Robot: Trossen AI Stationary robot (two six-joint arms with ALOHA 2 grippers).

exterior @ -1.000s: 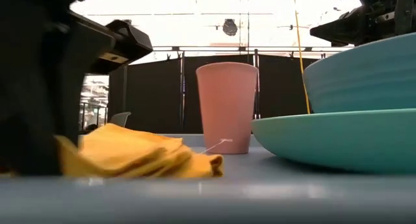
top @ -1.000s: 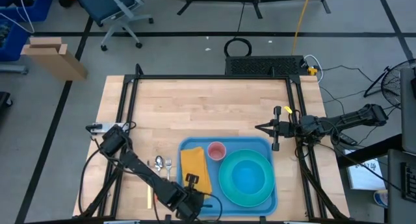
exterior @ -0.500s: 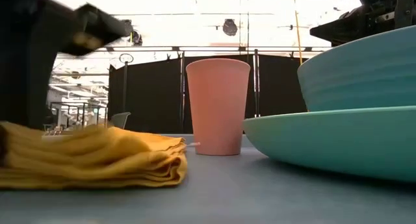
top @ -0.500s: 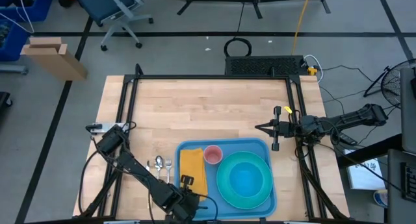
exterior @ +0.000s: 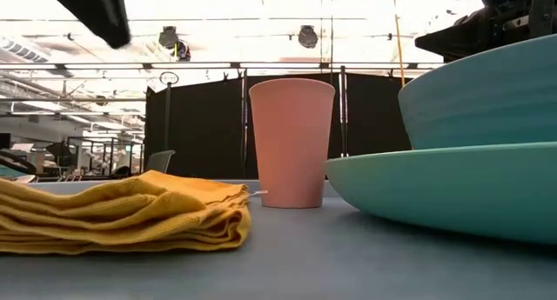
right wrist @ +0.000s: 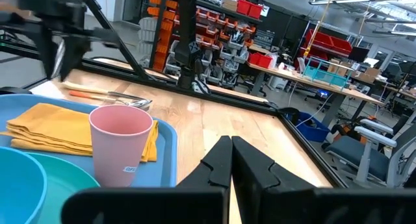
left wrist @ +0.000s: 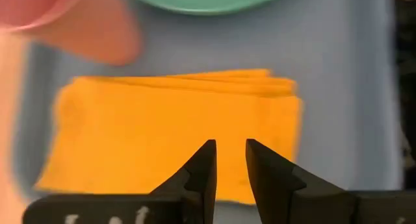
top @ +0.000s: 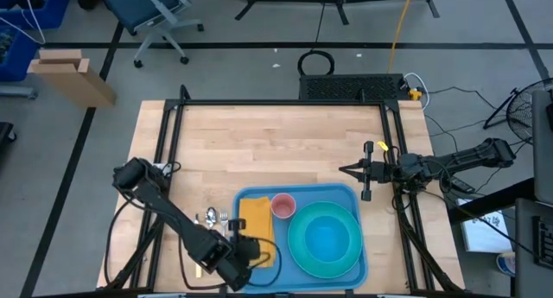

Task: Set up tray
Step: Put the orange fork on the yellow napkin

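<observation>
The big flat sky-blue plastic tray (top: 259, 197) sat at the near-centre edge of the light wooden table (top: 268, 142). On it already: folded mustard-yellow cloth napkin (top: 256, 220) on the tray's left part, pink plastic cup (top: 283, 206) just beside the napkin, round teal plate (top: 326, 238) w/ a teal bowl (top: 328, 240) stacked on it filling the right part. So napkin, cup, plate & bowl looked done. Left to do, I'd say: the metal cutlery (top: 216, 218), lying on the wood just off the tray's left edge. Left gripper (left wrist: 229, 164) hung over the napkin, jaws slightly parted, grasping nothing. Right gripper (right wrist: 231, 156) waited off the tray's far-right corner, jaws clenched, empty.
</observation>
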